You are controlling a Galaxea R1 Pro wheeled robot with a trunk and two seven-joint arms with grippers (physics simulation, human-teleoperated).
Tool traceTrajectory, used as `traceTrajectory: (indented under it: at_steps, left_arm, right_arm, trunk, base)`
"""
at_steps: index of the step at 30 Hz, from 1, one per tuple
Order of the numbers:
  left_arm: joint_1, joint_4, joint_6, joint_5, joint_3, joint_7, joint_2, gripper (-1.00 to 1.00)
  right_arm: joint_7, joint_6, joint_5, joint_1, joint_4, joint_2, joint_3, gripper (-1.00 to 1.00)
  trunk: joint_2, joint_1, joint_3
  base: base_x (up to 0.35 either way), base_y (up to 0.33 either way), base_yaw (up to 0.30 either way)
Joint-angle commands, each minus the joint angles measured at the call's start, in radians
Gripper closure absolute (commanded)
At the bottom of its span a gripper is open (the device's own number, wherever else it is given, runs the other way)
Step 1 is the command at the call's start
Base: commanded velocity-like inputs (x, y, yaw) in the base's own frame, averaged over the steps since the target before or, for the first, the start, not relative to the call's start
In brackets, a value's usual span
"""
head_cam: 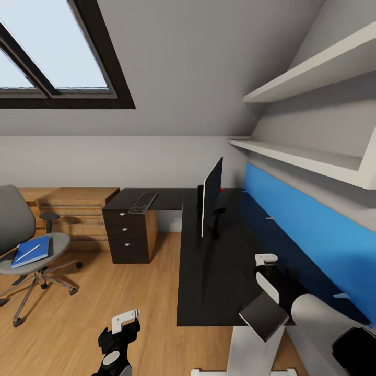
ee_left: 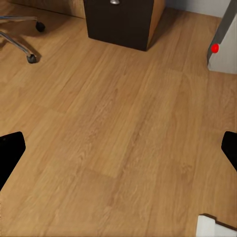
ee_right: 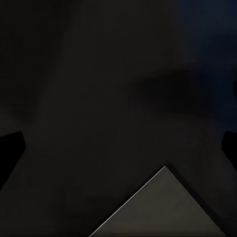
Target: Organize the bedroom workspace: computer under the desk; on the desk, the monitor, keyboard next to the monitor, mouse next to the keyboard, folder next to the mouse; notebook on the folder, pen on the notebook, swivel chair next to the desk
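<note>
The black desk (head_cam: pixel 219 271) carries the monitor (head_cam: pixel 211 201), seen edge-on, and the keyboard (head_cam: pixel 143 202) on its far wing. At the left, the swivel chair (head_cam: pixel 13 222) holds the blue folder (head_cam: pixel 32 250) with the pen (head_cam: pixel 28 253) on it. The grey notebook (head_cam: pixel 263 316) sits tilted at the desk's near edge, just behind my open right gripper (head_cam: pixel 266 260); its corner (ee_right: pixel 163 210) shows close to that wrist. My left gripper (head_cam: pixel 126 316) hangs open above the floor. The computer (ee_left: pixel 224 47) stands on the floor with its red light on. The mouse is out of view.
A dark drawer unit (head_cam: pixel 129 235) stands under the desk's far wing, beside a low wood shelf unit (head_cam: pixel 73 214). White wall shelves (head_cam: pixel 313 156) hang over the blue back panel (head_cam: pixel 308 224). A white desk leg (head_cam: pixel 250 355) rises below the notebook. Wood floor (ee_left: pixel 113 133) lies between chair and desk.
</note>
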State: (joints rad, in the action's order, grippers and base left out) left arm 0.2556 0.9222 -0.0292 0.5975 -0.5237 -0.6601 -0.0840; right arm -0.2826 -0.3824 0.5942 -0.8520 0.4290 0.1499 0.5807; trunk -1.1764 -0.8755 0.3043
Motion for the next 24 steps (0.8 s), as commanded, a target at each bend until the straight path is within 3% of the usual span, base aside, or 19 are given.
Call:
traceTrajectory:
  at_steps: [1,3,4,6,9,14,15,18,20,24]
  left_arm:
    - [0.001,0.001,-0.003,0.008,-0.005,-0.007,-0.001,-1.00]
    - [0.001,0.001,-0.003,0.008,-0.005,-0.007,-0.001,-1.00]
    - [0.001,0.001,-0.003,0.008,-0.005,-0.007,-0.002,-1.00]
    - [0.001,0.001,-0.003,0.007,-0.005,-0.007,-0.002,-1.00]
    - [0.001,0.001,-0.003,0.007,-0.004,-0.007,-0.002,-1.00]
    - [0.001,0.001,-0.003,0.006,-0.004,-0.007,-0.002,-1.00]
    - [0.002,0.001,-0.003,0.006,-0.004,-0.007,-0.002,-1.00]
    - [0.002,0.001,-0.003,0.006,-0.004,-0.007,-0.002,-1.00]
    - [0.002,0.001,-0.003,0.005,-0.004,-0.007,-0.002,-1.00]
    - [0.002,0.001,-0.003,0.005,-0.004,-0.007,-0.002,-1.00]
  right_arm:
    - [-0.008,-0.013,0.015,0.000,0.018,0.002,0.008,-1.00]
    - [-0.009,-0.025,0.023,0.000,0.040,0.002,0.008,-1.00]
    - [-0.036,-0.077,0.041,0.005,0.139,0.024,0.006,-1.00]
    - [-0.065,-0.097,0.051,0.011,0.199,0.041,0.006,-1.00]
    - [-0.172,-0.129,0.117,0.065,0.378,0.082,0.005,-1.00]
    - [-0.305,-0.142,0.201,0.151,0.577,0.119,0.005,-1.00]
    - [-0.357,-0.144,0.224,0.180,0.655,0.129,0.005,-1.00]
    - [-0.424,-0.147,0.246,0.219,0.756,0.139,0.005,-1.00]
    - [-0.509,-0.148,0.269,0.274,0.889,0.154,0.006,-1.00]
    - [-0.523,-0.147,0.273,0.283,0.911,0.157,0.007,-1.00]
  trunk:
    - [0.006,0.004,-0.002]
    - [0.020,0.012,-0.008]
    - [0.020,0.012,-0.008]
    - [0.020,0.012,-0.008]
    - [0.020,0.012,-0.008]
    - [0.020,0.012,-0.008]
    - [0.020,0.012,-0.008]
    - [0.020,0.012,-0.008]
    - [0.020,0.012,-0.008]
    - [0.020,0.012,-0.008]
  base:
    - [0.000,0.000,0.000]
    - [0.000,0.000,0.000]
    - [0.000,0.000,0.000]
    - [0.000,0.000,0.000]
    - [0.000,0.000,0.000]
    - [0.000,0.000,0.000]
    - [0.000,0.000,0.000]
    - [0.000,0.000,0.000]
    - [0.000,0.000,0.000]
    - [-0.026,0.000,0.000]
